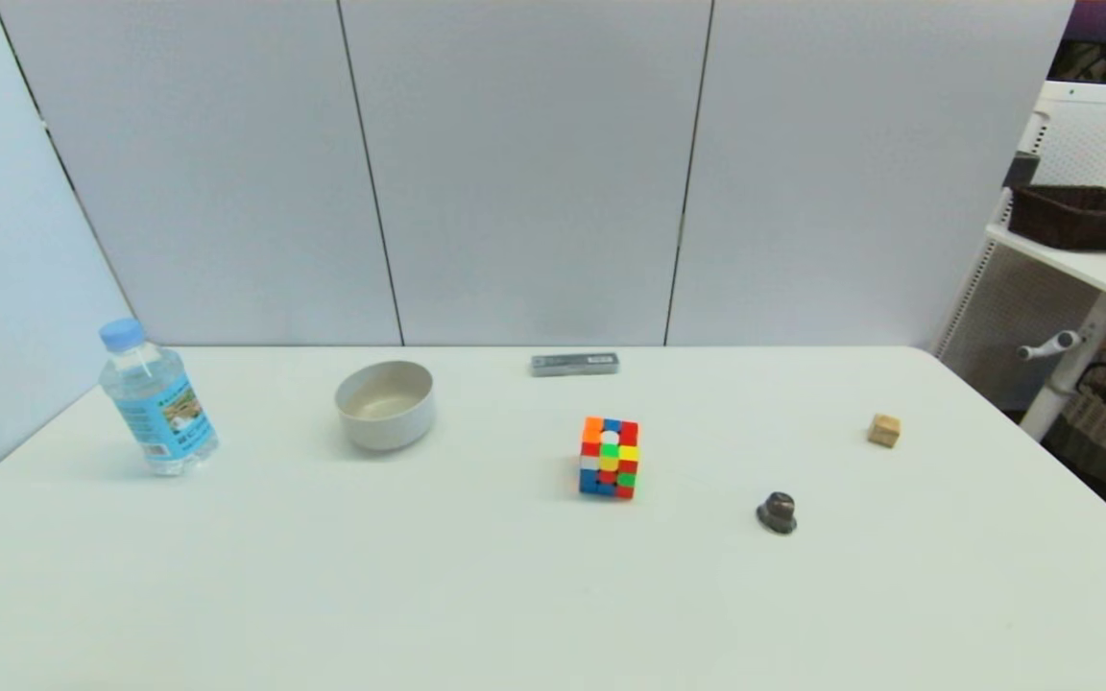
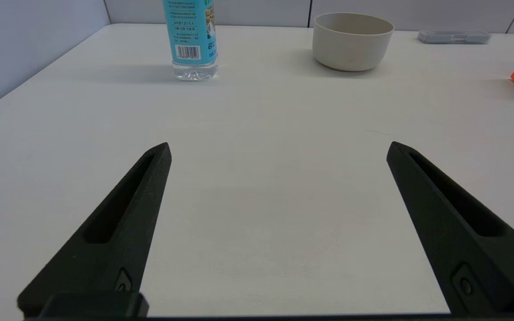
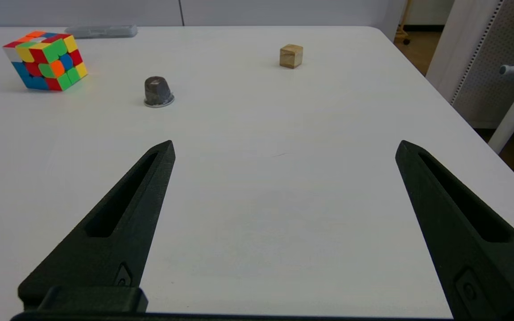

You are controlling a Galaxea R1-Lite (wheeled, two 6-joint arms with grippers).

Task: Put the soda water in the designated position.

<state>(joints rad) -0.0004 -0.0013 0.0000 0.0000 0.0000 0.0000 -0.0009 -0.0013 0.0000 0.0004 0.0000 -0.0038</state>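
Left gripper (image 2: 278,149) fingers spread wide above a white table (image 2: 257,214). Beyond stand the soda water (image 2: 191,40) and a bowl (image 2: 352,41).

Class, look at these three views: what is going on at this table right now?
Nothing is being handled yet. The soda water stands upright and untouched at the table's far left, beside a bowl. The left gripper and right gripper both hover open and empty above bare tabletop, out of the head view.

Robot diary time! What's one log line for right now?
soda water: upright, left of bowl, untouched | left gripper: open, short of it | right gripper: open, idle
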